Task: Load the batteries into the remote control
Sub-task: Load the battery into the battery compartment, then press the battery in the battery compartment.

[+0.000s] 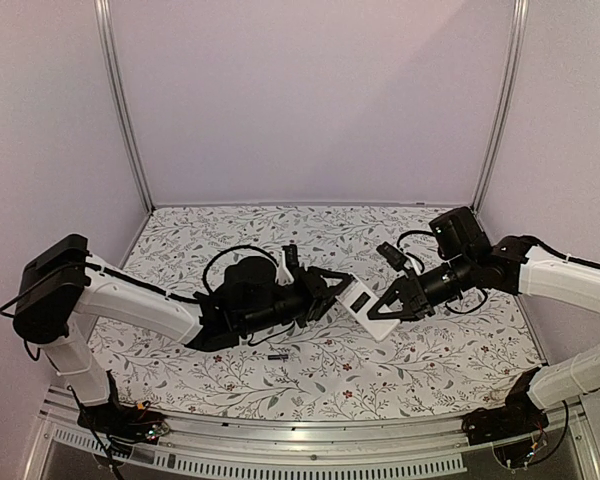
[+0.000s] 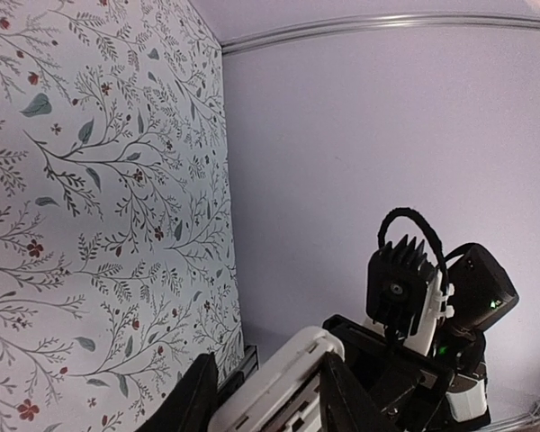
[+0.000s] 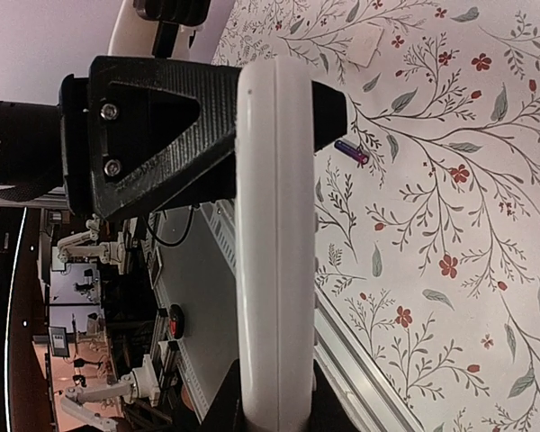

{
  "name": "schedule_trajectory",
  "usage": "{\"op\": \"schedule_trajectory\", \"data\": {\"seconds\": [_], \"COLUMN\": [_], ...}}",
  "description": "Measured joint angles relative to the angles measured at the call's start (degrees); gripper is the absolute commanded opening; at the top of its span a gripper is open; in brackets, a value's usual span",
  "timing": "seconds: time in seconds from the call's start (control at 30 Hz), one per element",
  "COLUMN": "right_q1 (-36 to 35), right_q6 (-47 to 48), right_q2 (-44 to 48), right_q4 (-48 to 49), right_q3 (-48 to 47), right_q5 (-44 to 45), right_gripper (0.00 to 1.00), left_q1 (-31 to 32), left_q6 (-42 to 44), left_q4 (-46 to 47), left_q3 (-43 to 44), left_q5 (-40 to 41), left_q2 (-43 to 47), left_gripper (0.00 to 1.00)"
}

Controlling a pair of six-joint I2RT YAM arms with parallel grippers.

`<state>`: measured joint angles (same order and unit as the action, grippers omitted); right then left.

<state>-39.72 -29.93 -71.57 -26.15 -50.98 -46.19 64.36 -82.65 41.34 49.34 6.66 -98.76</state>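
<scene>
White and seen edge-on, the remote control [image 3: 274, 243] fills the middle of the right wrist view, running straight out from between the right gripper's fingers [image 3: 227, 412], which press against it on both sides. At its far end the left gripper [image 3: 207, 117] is at it, its black fingers part open. So only the right hand is closed on the remote and holds it in the air.

From above, the left gripper [image 1: 335, 292] and the right gripper [image 1: 388, 303] face each other fingertip to fingertip over the flower-printed table [image 1: 460, 370]. The remote [image 1: 366, 308] bridges the gap, tilted, with its white side up and a small dark rectangle showing on it.

In the left wrist view, the left fingers [image 2: 196, 400] frame the remote's rounded white end [image 2: 279, 382], and the right arm's wrist [image 2: 414, 306] sits just beyond it.

One battery [image 1: 277, 355], a small dark cylinder, lies flat on the table below the left gripper and on its near side, apart from both hands. The right wrist view shows it too [image 3: 351, 151], just beside the remote's edge in the picture but down on the print. A second battery cannot be made out.
</scene>
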Motion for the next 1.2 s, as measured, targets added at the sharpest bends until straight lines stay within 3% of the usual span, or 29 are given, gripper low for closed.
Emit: {"op": "schedule_trajectory", "data": {"seconds": [0.33, 0.63, 0.77, 0.9, 1.1, 1.2], "right_q1": [-0.02, -0.09, -0.09, -0.11, -0.13, -0.13], "right_q6": [-1.36, -1.07, 0.13, 2.38, 5.88, 7.28], "right_q2": [0.07, 0.74, 1.46, 1.75, 1.77, 1.77], "right_q4": [0.39, -0.09, -1.79, -3.91, -7.02, -8.11], "right_q3": [0.02, 0.11, 0.11, 0.11, -0.15, -0.48], "right_q5": [-1.33, -3.87, -4.98, -6.38, -8.26, -8.98], "right_gripper": [0.0, 0.0, 0.0, 0.0, 0.0, 0.0], "left_q1": [-0.26, -1.4, -3.23, -3.8, -3.76, -3.32], "left_q6": [3.82, 19.28, 29.4, 41.66, 53.09, 56.26], "left_q4": [-0.09, -8.79, -15.56, -29.11, -44.68, -50.27], "left_q3": [0.0, 2.03, 4.81, 12.46, 18.16, 19.15], "left_q5": [-0.68, -3.1, -6.78, -10.78, -15.91, -17.38], "left_q2": [0.26, 8.5, 13.68, 14.86, 14.82, 14.23], "left_gripper": [0.64, 0.81, 0.8, 0.77, 0.62, 0.59]}}
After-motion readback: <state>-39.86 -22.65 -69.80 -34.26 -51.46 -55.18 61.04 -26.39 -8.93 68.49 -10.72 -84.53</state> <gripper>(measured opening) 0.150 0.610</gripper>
